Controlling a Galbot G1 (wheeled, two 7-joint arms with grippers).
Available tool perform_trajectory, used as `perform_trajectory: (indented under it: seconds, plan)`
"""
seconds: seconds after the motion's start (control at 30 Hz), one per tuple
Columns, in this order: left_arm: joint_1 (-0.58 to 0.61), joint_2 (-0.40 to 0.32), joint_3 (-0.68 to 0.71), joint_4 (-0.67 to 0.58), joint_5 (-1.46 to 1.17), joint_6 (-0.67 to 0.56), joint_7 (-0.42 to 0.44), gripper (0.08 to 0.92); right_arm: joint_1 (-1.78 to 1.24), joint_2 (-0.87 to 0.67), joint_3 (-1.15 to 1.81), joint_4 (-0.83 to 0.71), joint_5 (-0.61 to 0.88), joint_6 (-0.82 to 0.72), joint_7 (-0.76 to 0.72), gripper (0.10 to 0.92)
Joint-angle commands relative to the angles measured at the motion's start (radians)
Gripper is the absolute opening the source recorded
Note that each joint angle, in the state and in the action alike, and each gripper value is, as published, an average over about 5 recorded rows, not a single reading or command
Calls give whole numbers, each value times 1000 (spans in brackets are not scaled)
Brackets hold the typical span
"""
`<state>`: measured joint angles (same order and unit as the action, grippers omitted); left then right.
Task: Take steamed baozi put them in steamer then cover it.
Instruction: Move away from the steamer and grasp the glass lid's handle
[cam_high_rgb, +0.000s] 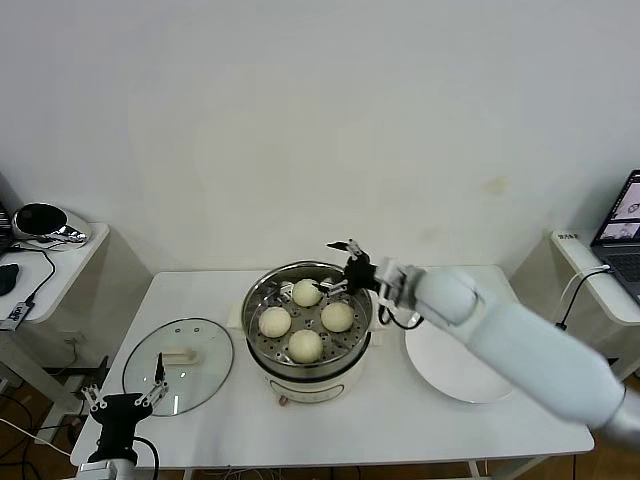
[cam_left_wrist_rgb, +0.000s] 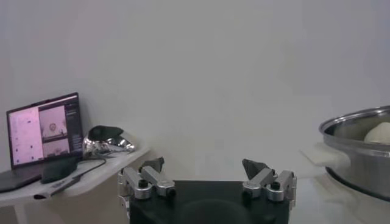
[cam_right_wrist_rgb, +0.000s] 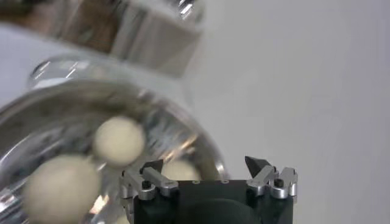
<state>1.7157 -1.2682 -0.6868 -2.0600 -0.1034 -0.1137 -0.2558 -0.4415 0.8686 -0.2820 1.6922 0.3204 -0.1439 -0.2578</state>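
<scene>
The steel steamer (cam_high_rgb: 262, 300) stands on its cream base at the table's middle. Several cream-white baozi lie on its tray: far (cam_high_rgb: 307, 292), left (cam_high_rgb: 275, 321), right (cam_high_rgb: 337, 316), near (cam_high_rgb: 305, 345). My right gripper (cam_high_rgb: 339, 267) is open and empty, above the steamer's far right rim. The right wrist view shows its spread fingertips (cam_right_wrist_rgb: 151, 165) over the pot with baozi (cam_right_wrist_rgb: 119, 140) below. The glass cover (cam_high_rgb: 178, 378) with its cream handle lies flat on the table left of the steamer. My left gripper (cam_high_rgb: 126, 393) is open and empty, high above the table's front left corner.
An empty white plate (cam_high_rgb: 455, 362) lies right of the steamer, under my right arm. A side table with a helmet-like object (cam_high_rgb: 42, 222) stands at the left, a laptop (cam_high_rgb: 622, 232) at the right. The steamer's rim (cam_left_wrist_rgb: 359, 125) shows in the left wrist view.
</scene>
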Motion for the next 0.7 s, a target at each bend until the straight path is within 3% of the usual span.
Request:
perform_trajectory:
  seconds: [0.03,0.27,0.43,0.7]
  plan:
    - [-29,-8,-16,66,262,31,-103,823,-749,313,855,98,-342,341,99,823]
    - [-46,86,-80,177,809,89,-38,823,-949,554,1061,244,-378,332,101,823]
    - [-67,189,-67,247,943,105,16,823,-1079,595,1116,240,-366,328,202,823]
    - [-222,284,17,503,1255,7,4,823,-1129,605,1237,204,-338,343,319,823]
